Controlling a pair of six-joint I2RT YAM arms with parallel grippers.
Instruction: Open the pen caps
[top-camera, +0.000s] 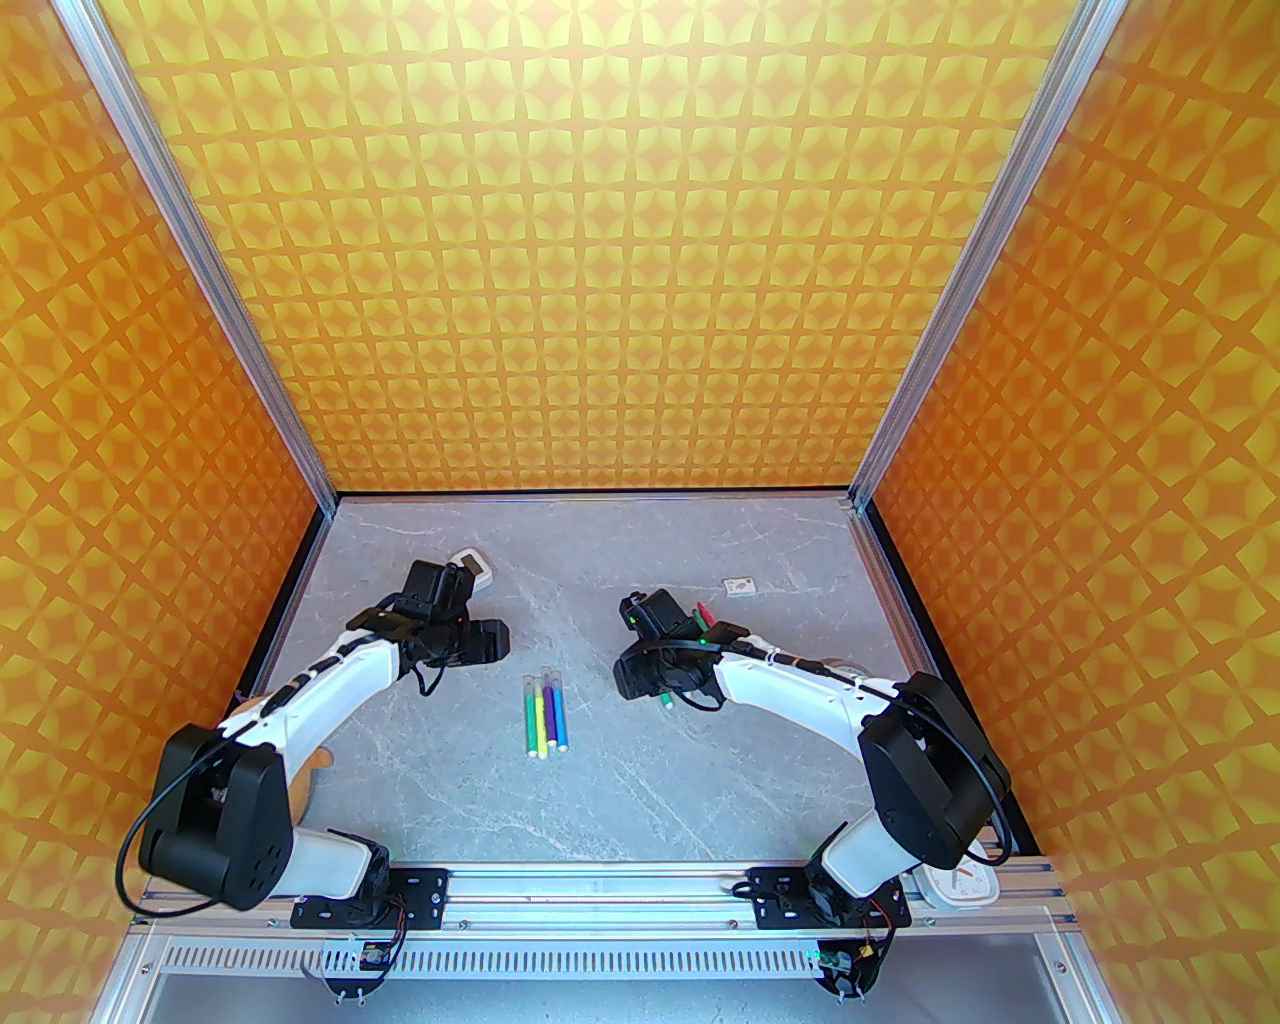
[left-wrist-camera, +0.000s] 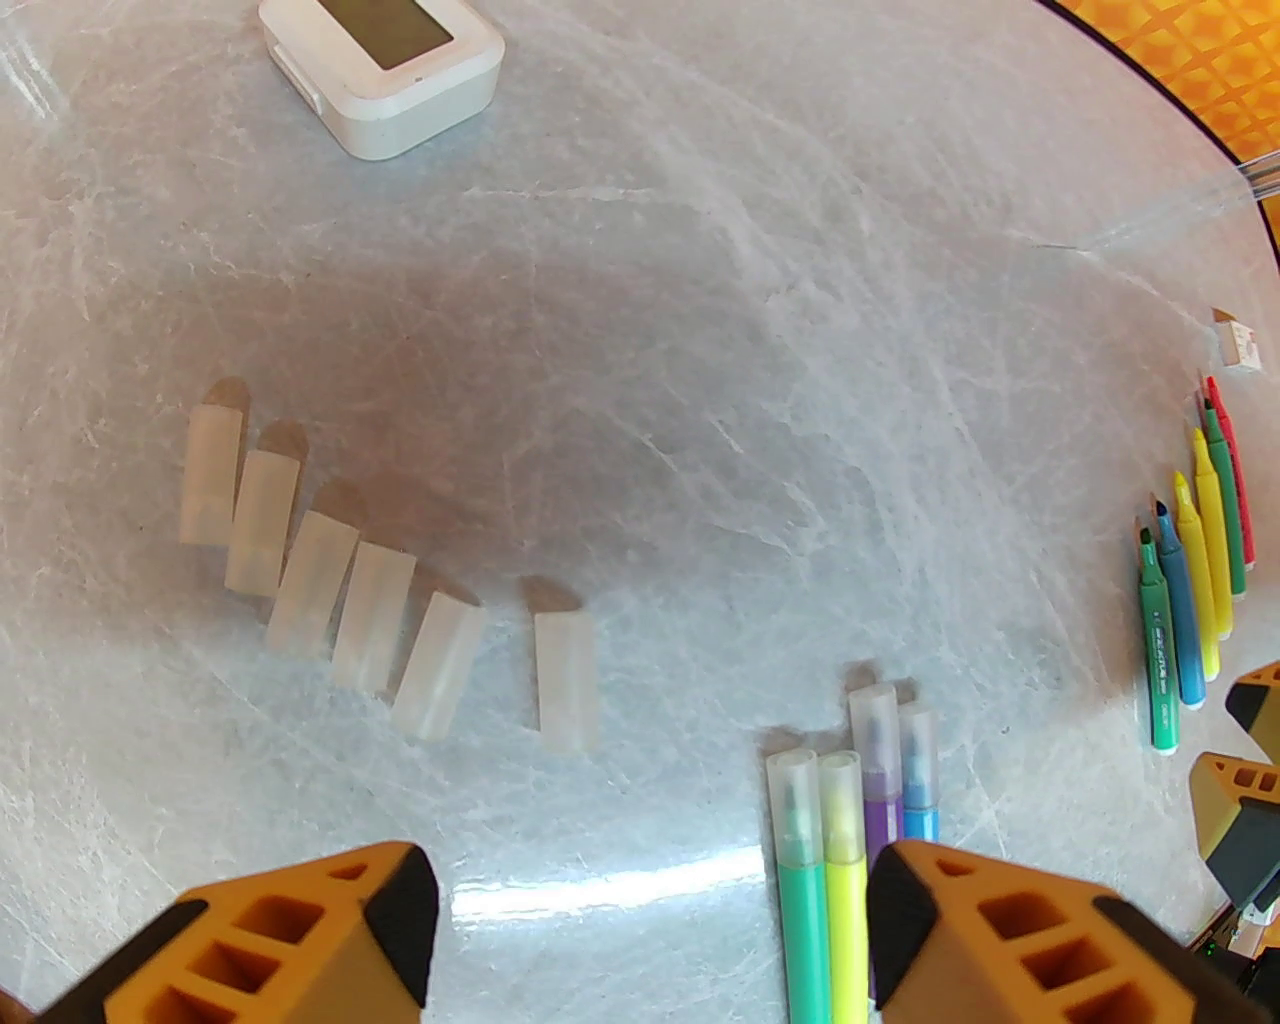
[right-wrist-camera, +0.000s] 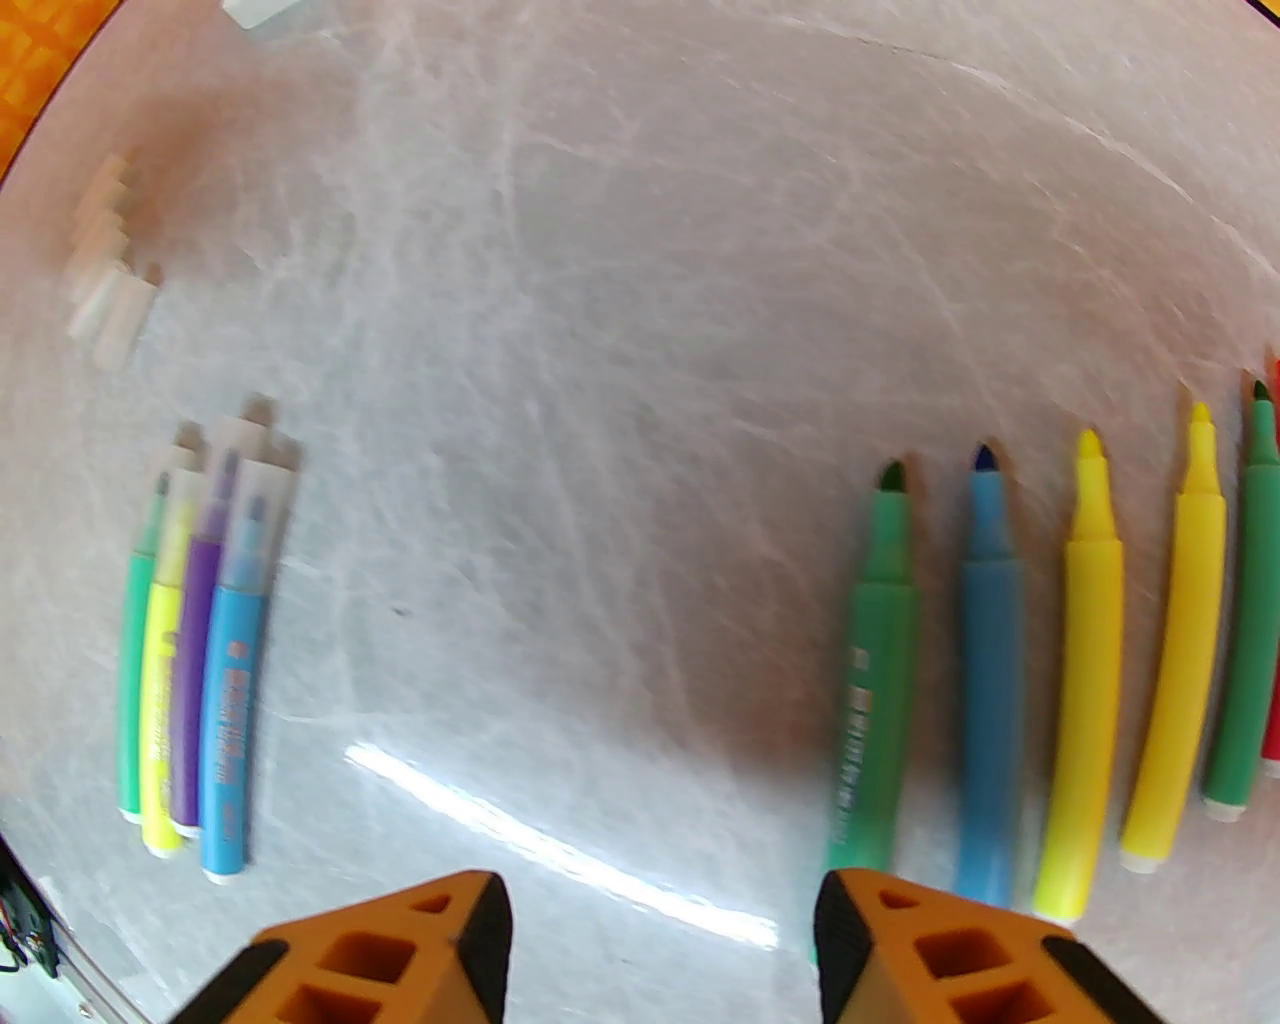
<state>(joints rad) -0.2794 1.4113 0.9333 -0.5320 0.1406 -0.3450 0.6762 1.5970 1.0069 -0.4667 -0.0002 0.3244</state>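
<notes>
The left gripper (left-wrist-camera: 650, 930) hangs over the grey marbled table (left-wrist-camera: 700, 300) with its orange fingers (left-wrist-camera: 300, 940) spread wide and nothing between them. In its wrist view, four capped pens (left-wrist-camera: 850, 800), green, yellow, purple and blue, lie side by side and touching at about 1 o'clock from the fingertips, caps pointing away. Six loose caps (left-wrist-camera: 375, 615) lie in a slanting row at 11 o'clock, well apart from any pen. Farther out at 11 o'clock sits a white device (left-wrist-camera: 385, 70) with a grey screen, and at 3 o'clock a fan of uncapped pens (left-wrist-camera: 1180, 600) lies near the view's edge. The right gripper (right-wrist-camera: 660, 950) is likewise spread and empty. In its wrist view the uncapped pens lie at 1 to 2 o'clock with their tips pointing away: green, blue, two yellow, another green and a sliver of red. The capped four are at 10 o'clock, with the loose caps blurred beyond them.
</notes>
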